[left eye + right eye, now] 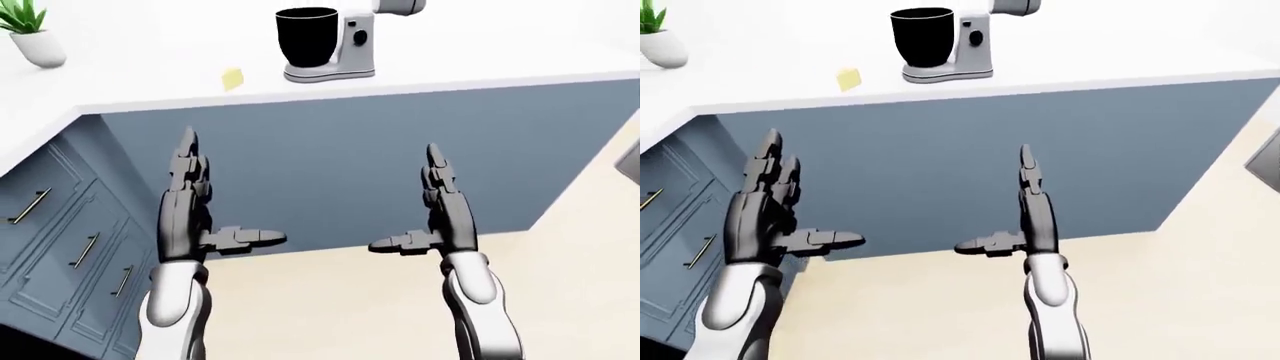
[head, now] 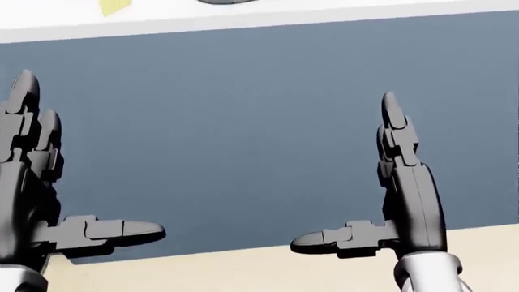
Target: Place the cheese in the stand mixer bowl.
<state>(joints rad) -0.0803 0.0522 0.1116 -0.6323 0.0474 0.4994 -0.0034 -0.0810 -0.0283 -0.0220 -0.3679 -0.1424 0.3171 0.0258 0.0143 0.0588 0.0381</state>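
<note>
1. The left robot hand [image 1: 190, 214] and the right robot hand [image 1: 440, 217] were raised before a blue cabinet face [image 1: 330, 165], fingers held together, holding nothing.
2. The cheese [image 1: 232, 78] lay on the white worktop [image 1: 140, 90], above the left robot hand.
3. The stand mixer [image 1: 350, 45] with its black bowl [image 1: 306, 36] stood between and above both hands.

White counter [image 1: 470, 71] w/ blue-grey side panel [image 1: 330, 150]. Potted plant [image 1: 32, 34] top left of left-eye view. Blue-grey drawers [image 1: 60, 247] w/ metal handles at left. Beige floor [image 1: 580, 285].

one cheese [image 1: 232, 78], one stand mixer [image 1: 345, 46], two hands
</note>
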